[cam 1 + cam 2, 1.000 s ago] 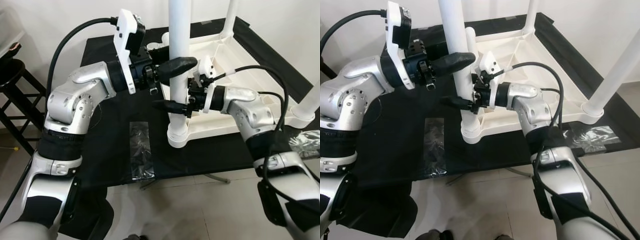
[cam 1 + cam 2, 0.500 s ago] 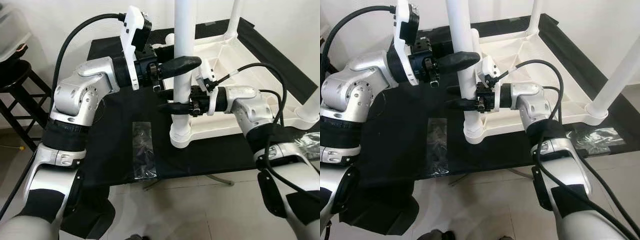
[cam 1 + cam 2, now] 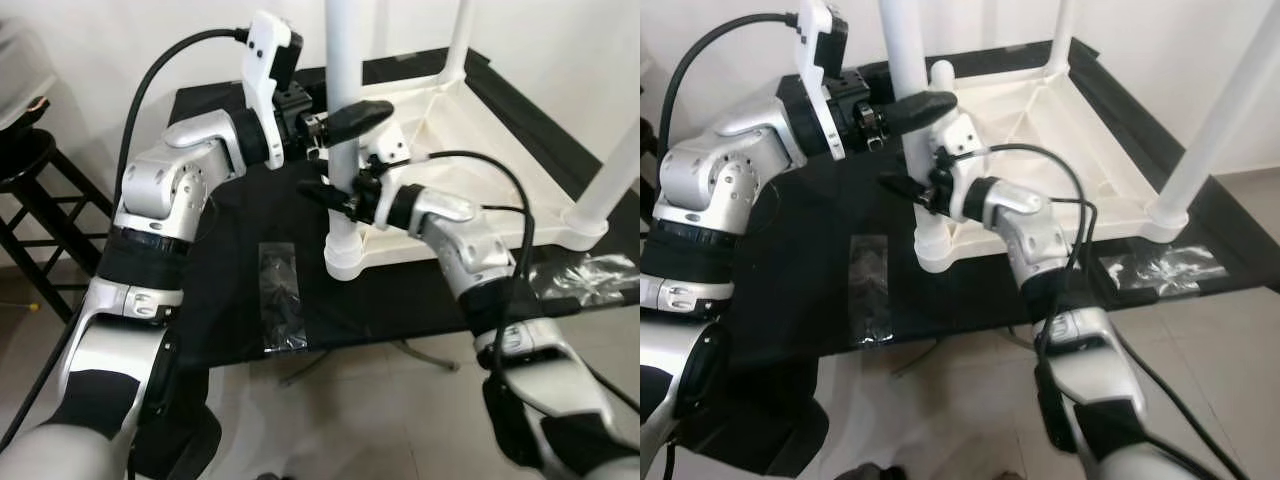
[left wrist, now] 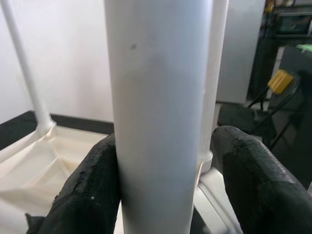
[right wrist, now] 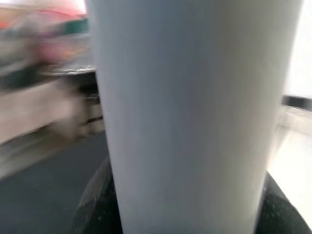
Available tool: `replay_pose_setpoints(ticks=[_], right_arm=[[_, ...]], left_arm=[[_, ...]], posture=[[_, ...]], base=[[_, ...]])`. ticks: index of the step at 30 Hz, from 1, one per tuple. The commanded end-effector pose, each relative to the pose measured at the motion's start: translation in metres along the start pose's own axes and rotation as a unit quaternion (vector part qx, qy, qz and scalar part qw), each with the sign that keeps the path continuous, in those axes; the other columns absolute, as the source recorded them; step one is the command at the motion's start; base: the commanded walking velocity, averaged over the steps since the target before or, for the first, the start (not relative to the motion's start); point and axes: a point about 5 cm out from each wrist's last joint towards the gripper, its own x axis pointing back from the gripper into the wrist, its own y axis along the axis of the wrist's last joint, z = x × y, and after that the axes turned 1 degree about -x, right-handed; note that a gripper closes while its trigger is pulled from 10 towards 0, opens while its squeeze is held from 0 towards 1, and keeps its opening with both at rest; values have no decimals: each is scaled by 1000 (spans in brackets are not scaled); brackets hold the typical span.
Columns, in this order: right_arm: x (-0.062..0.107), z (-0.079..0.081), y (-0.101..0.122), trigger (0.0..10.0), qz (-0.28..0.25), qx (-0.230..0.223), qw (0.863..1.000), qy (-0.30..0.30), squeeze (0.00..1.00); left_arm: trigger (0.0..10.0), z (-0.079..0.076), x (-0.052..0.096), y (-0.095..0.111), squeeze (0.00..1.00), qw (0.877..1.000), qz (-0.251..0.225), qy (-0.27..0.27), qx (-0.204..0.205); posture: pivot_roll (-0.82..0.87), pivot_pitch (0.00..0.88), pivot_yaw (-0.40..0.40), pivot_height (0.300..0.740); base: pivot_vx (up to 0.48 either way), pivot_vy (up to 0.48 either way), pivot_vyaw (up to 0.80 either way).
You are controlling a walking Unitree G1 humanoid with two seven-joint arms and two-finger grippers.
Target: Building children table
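I am holding the white table leg [image 3: 345,120] upright in the near corner socket [image 3: 347,255] of the upturned white children's table [image 3: 470,170], which is lying on the black-covered tabletop [image 3: 230,240]. My left tool [image 3: 345,115] is reaching in higher up the leg; in its wrist view one finger [image 4: 95,180] is touching the leg while the other stands a little off it, so it is loosely around, not clamped. My right tool [image 3: 335,195] is clamped on the leg lower down, just above the socket. To do this well, I am judging that I should keep the leg plumb, press straight down and twist about its own axis, letting the looser tool only guide. Clear tape is stuck on the black cloth near the socket.
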Motion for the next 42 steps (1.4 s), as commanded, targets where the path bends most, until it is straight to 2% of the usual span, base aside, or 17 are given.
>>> replay_pose_setpoints(ticks=[1, 3, 13, 14, 22, 23, 26, 27, 31, 32, 33, 34, 35, 37, 38, 39, 42], right_arm=[[14, 26, -43, 0, 76, -97, 988, -88, 0], [10, 40, -39, 0, 60, -118, 985, -110, 0], [-8, 38, -19, 0, 28, -105, 989, -105, 0], [-6, 38, -14, 0, 29, -100, 988, -111, 0], [6, 42, -9, 157, 45, -80, 988, -126, 0], [6, 44, -8, 10000, 47, -75, 989, -119, 0], [5, 44, -8, 10000, 48, -72, 990, -113, 0], [2, 44, -2, 10000, 33, -76, 993, -83, 1000], [-3, 42, 8, 10000, 9, -79, 996, -36, 1000], [-7, 37, 22, 10000, -16, -69, 997, 32, 1000], [-7, 27, 39, 10000, -40, -24, 991, 128, 918], [-7, 27, 39, 10000, -40, -24, 991, 128, 918], [-4, 18, 50, 10000, -47, 18, 978, 202, 180], [-4, 18, 50, 10000, -47, 18, 978, 202, 180], [-1, 6, 57, 10000, -38, 51, 965, 255, 0], [-1, 6, 57, 10000, -38, 51, 965, 255, 0], [-2, -19, 46, 10000, 29, 99, 951, 291, 0]], left_arm=[[10000, -6, -6, 15, 0, 999, -29, -18, -16], [10000, -4, -7, 14, 0, 999, -30, -7, -13], [10000, 1, -11, 16, 0, 999, -38, 14, -12], [0, 1, -11, 16, 0, 999, -40, 16, -10], [0, -7, -7, 8, 0, 1000, -14, -17, 2], [0, -9, -6, 5, 0, 1000, -5, -28, 5], [0, -11, -5, 3, 0, 999, 0, -34, 6], [0, -12, -5, 3, 0, 999, 3, -40, 5], [0, -14, -5, 3, 0, 999, 5, -45, 3], [0, -15, -5, 3, 0, 999, 7, -49, 1], [0, -16, -5, 3, 0, 999, 8, -52, 0], [0, -16, -5, 3, 0, 999, 8, -52, 0], [0, -17, -5, 3, 0, 998, 10, -56, -1], [0, -17, -5, 3, 0, 998, 10, -56, -1], [0, -19, -5, 3, 0, 998, 11, -59, -1], [0, -19, -5, 3, 0, 998, 11, -59, -1], [0, -22, -5, 3, 0, 998, 10, -67, -3]], posture=[[-37, 144, 84, 740], [-41, 138, 88, 740], [-47, 133, 81, 740], [-47, 133, 81, 740], [-50, 134, 77, 740], [-45, 132, 76, 740], [-45, 131, 76, 740], [-41, 132, 76, 740], [-37, 131, 76, 740], [-34, 129, 74, 740], [-35, 129, 74, 740], [-35, 129, 74, 740], [-33, 129, 72, 740], [-33, 129, 72, 740], [-31, 130, 73, 740], [-31, 130, 73, 740], [-32, 128, 78, 740]], base=[[0, 0, 0], [0, 0, 0], [0, 0, 0], [0, 0, 0], [0, 0, 0], [0, 0, 0], [0, 0, 0], [0, 0, 0], [0, 0, 0], [0, 0, 0], [0, 0, 0], [0, 0, 0], [0, 0, 0], [0, 0, 0], [0, 0, 0], [0, 0, 0], [0, 0, 0]])
